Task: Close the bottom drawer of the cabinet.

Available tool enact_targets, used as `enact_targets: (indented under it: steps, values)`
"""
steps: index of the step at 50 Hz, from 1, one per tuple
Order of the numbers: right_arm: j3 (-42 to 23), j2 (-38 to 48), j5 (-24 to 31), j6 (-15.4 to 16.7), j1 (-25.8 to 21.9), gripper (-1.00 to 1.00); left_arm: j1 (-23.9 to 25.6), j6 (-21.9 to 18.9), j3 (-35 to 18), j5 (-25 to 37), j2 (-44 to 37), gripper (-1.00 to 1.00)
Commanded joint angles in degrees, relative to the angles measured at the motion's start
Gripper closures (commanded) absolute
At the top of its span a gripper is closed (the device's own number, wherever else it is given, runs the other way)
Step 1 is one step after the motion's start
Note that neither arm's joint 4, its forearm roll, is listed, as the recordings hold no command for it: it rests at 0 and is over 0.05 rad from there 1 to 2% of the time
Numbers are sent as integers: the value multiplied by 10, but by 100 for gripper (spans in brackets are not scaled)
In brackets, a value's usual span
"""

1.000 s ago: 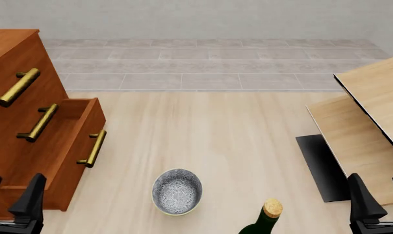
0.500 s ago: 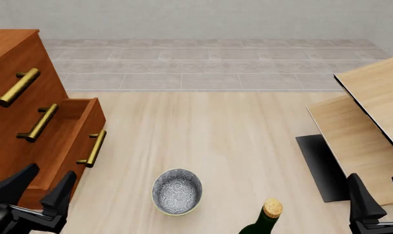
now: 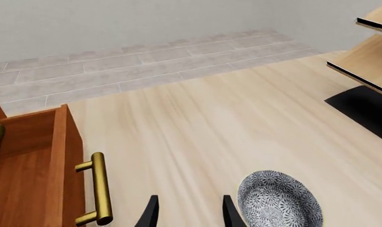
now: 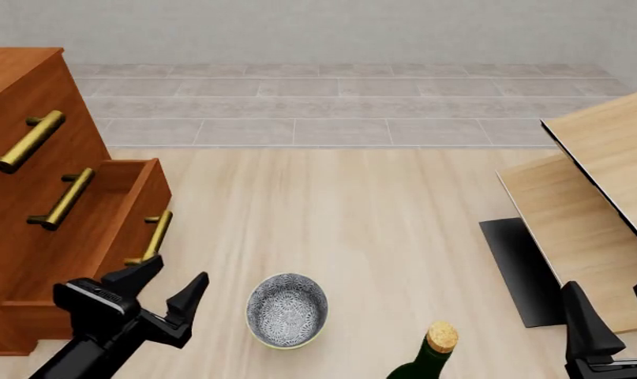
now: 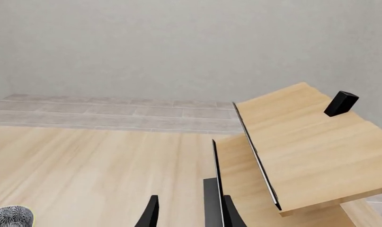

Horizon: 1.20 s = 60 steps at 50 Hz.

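Note:
The reddish-brown cabinet (image 4: 84, 134) stands at the left. Its bottom drawer (image 4: 142, 207) is pulled out, and the brass bar handle (image 4: 154, 236) faces the table's middle. In the left wrist view the drawer front (image 3: 69, 156) and its handle (image 3: 101, 188) are beside the fingers. My left gripper (image 4: 166, 284) is open and empty, just in front of the near end of the drawer front, close to the handle and apart from it; it also shows in the left wrist view (image 3: 189, 210). My right gripper (image 4: 611, 309) is open and empty at the near right; it also shows in the right wrist view (image 5: 189, 212).
A grey patterned bowl (image 4: 286, 309) sits to the right of the left gripper. A green corked bottle (image 4: 432, 354) stands at the near edge. Pale light-wood boards (image 4: 592, 197) on a black base (image 4: 516, 264) stand at the right.
My left gripper has risen from the near left corner, moving forward and right to the drawer's near end. The drawer and the right gripper have not moved.

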State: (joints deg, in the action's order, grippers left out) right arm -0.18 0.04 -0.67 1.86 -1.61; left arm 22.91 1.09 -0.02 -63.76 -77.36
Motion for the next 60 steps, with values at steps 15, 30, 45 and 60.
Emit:
enact_targets:
  steps: [15,30,45,60]
  values:
    - [0,0,0,3,-1,-100,-24,23,-12,-61,-133,-100]
    - [1,0,-2,4,-1,-100,-46,46,-44,-61,-190,-100]
    - [0,0,-2,6,-2,-100,-82,47,-82,-61,-262,-100]
    - [0,0,-2,7,-2,-100,-124,14,-114,-61,-321,-100]
